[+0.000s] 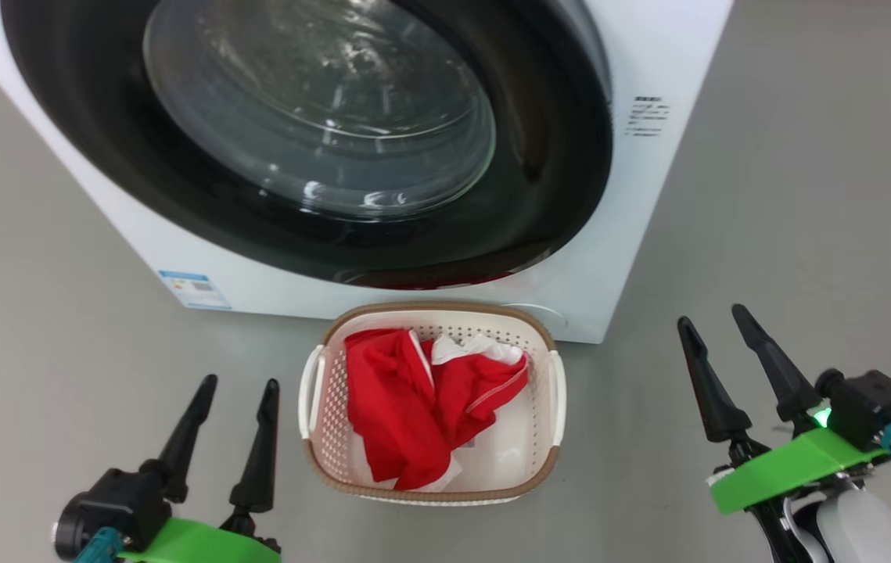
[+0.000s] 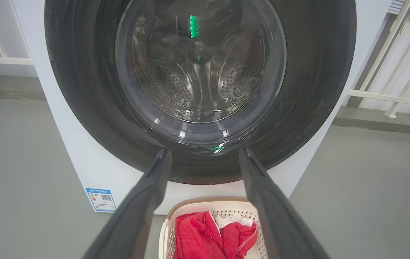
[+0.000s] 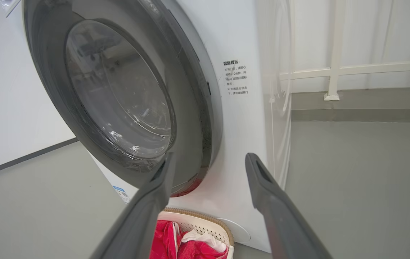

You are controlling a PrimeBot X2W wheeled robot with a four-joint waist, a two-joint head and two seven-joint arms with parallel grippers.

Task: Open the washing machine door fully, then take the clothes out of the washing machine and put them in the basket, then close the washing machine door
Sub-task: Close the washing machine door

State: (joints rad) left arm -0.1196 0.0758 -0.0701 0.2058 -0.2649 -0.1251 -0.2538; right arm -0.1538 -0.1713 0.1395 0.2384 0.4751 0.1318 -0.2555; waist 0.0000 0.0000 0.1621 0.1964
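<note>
Left gripper (image 1: 242, 383), right gripper (image 1: 711, 315): fingers spread, empty. We judge the washing machine door (image 1: 320, 109) shut, straight ahead of the left; the right is nearer its right rim. Clothes (image 1: 414, 407) lie in the basket (image 1: 437, 309) between them.

The basket (image 1: 437, 309) sits on the floor (image 1: 46, 352) just before the washing machine (image 1: 648, 47) (below the washing machine door (image 1: 555, 156)). The clothes (image 1: 398, 407) lie inside it; left gripper (image 1: 242, 381) and right gripper (image 1: 711, 314) flank it.

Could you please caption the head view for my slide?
Left pincer and right pincer open, flanking the basket holding red clothes, washing machine door shut.
</note>
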